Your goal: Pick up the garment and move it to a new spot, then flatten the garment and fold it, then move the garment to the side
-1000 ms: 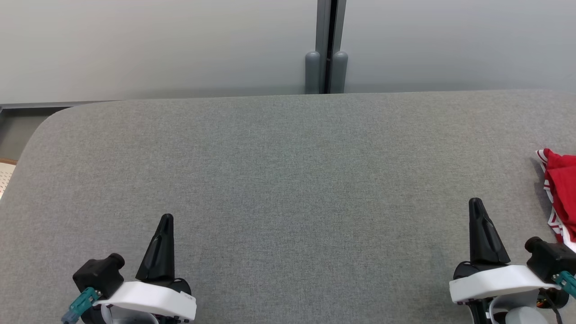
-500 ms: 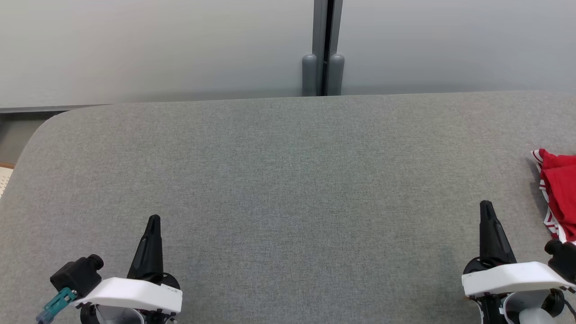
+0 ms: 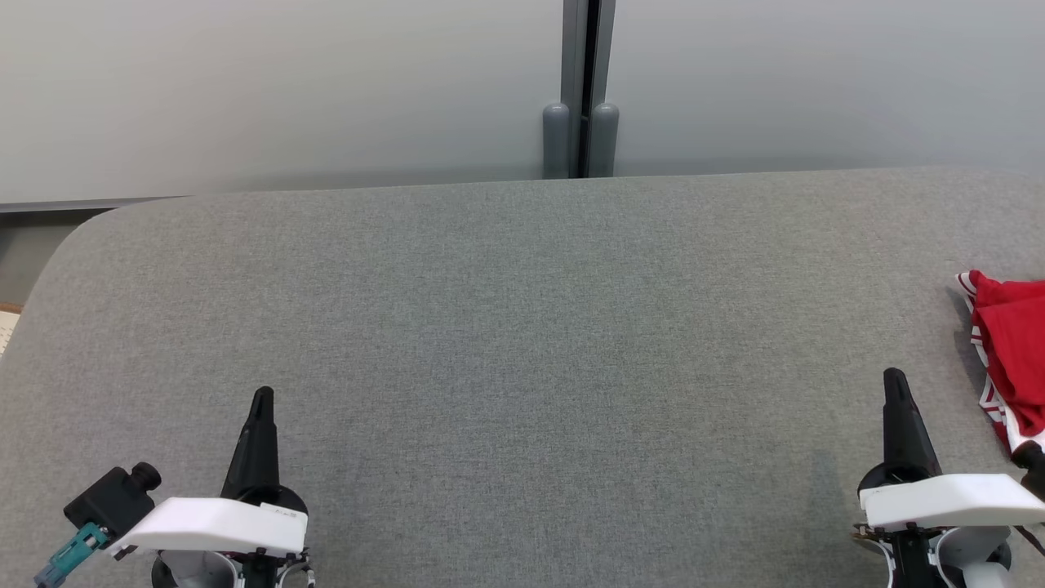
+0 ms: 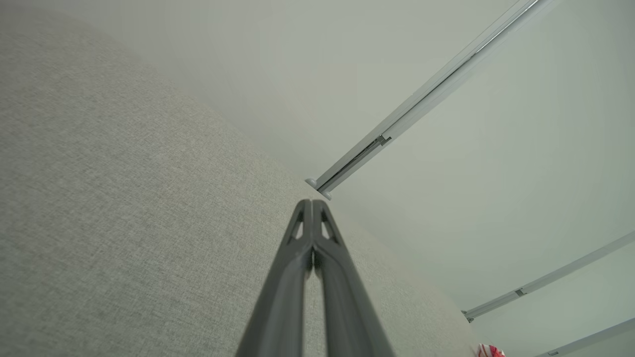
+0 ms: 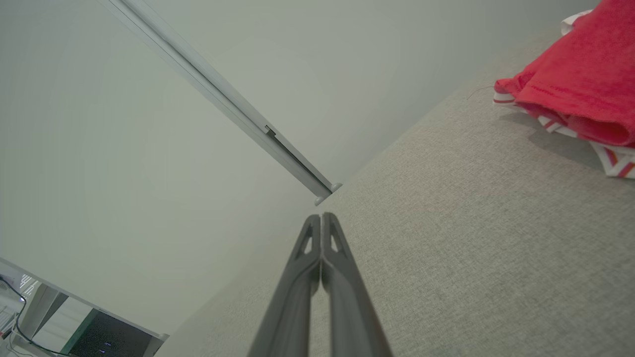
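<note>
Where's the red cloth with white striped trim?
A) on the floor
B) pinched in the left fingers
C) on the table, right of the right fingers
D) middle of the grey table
C: the red garment with white striped trim lies on the grey fabric table, right of the right fingers.

The left gripper (image 3: 261, 398) and right gripper (image 3: 896, 377) each have long, tapering dark fingers (image 4: 290, 282) with small triangular cut-outs near the tips. A smooth white shell (image 3: 216, 525) caps each wrist. Beside the left one sits a black block (image 3: 110, 502) with a teal plug (image 3: 69, 555).
</note>
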Robot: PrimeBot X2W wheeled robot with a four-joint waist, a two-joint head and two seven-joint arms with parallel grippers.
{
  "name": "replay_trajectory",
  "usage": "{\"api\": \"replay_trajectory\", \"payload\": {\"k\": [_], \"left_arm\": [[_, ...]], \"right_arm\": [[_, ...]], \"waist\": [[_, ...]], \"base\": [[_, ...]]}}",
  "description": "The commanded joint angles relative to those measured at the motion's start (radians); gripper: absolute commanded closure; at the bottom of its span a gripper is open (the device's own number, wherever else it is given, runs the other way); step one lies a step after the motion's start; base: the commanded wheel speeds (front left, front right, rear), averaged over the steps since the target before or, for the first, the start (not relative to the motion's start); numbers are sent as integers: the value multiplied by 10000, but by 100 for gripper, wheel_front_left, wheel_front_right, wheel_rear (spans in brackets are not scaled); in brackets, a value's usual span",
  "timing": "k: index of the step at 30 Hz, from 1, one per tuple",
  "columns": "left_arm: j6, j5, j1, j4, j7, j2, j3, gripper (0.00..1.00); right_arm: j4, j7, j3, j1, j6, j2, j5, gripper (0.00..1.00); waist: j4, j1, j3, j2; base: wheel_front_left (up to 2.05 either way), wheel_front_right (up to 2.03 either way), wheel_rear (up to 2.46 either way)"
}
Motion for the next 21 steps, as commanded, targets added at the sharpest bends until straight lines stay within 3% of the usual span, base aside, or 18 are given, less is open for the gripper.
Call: {"api": "replay_trajectory", "payload": {"k": [1, 21], "left_arm": [[-39, -264, -258, -131, 39, 71, 82, 100], [-89, -2431, -349, -125, 675, 90, 426, 100]], "right_arm": [[-171, 71, -61, -157, 0, -35, 262, 100], [-186, 708, -321, -157, 0, -38, 2641, 100]], "waist": [[-5, 0, -5, -1], [-115, 0, -113, -1]], "base": [[0, 0, 0], [0, 0, 0]]}}
